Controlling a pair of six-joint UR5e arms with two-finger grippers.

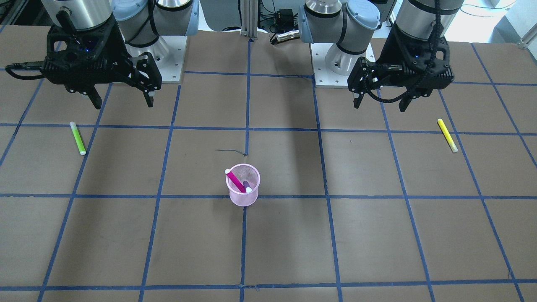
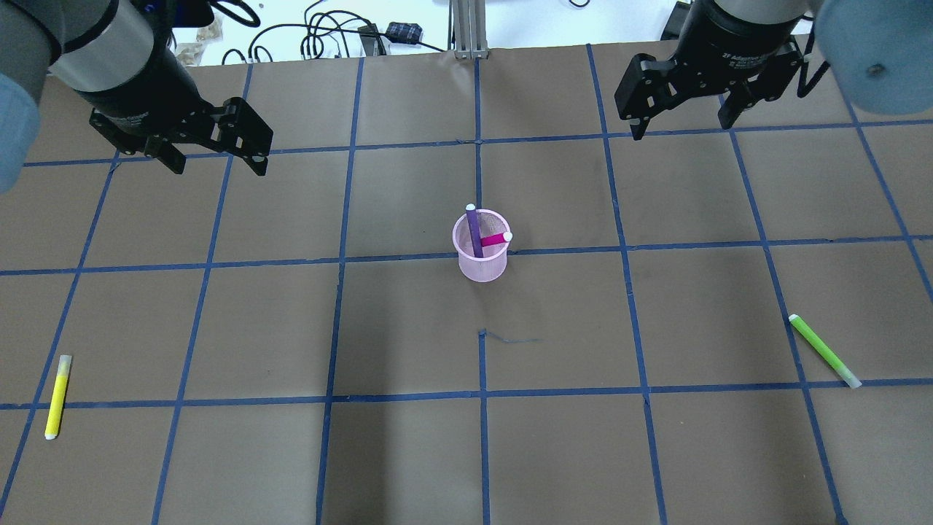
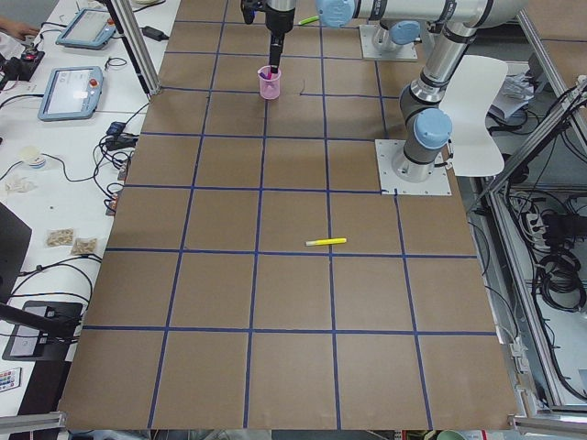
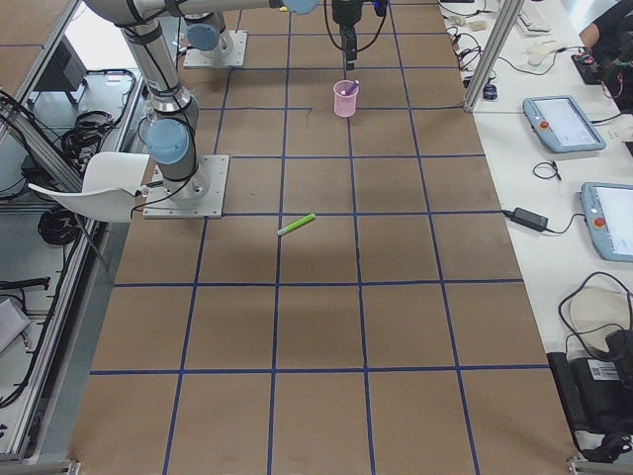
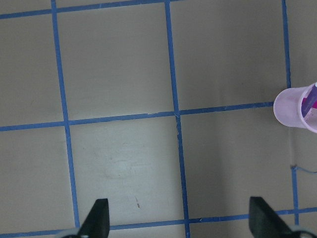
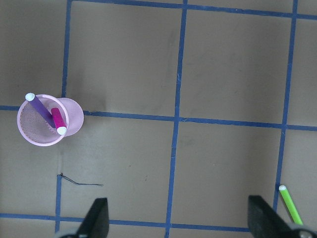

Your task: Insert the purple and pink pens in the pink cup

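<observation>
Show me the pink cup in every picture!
Front-facing: pink cup, low centre.
Overhead: pink cup, centre.
Exterior left: pink cup, top middle.
Exterior right: pink cup, top middle.
Left wrist: pink cup, right edge.
Right wrist: pink cup, left side.
Landmark: dark scratch near it.

Bright, even overhead light; soft shadows, sharp focus.

Cup (image 5: 296, 108) cut by the left wrist view's right edge, purple pen (image 5: 310, 98) a mere sliver, pink pen (image 2: 496, 238) with lower end sunk in mesh, green pen (image 6: 289, 204) lost at the right wrist view's bottom edge, pens too small to separate in side views
</observation>
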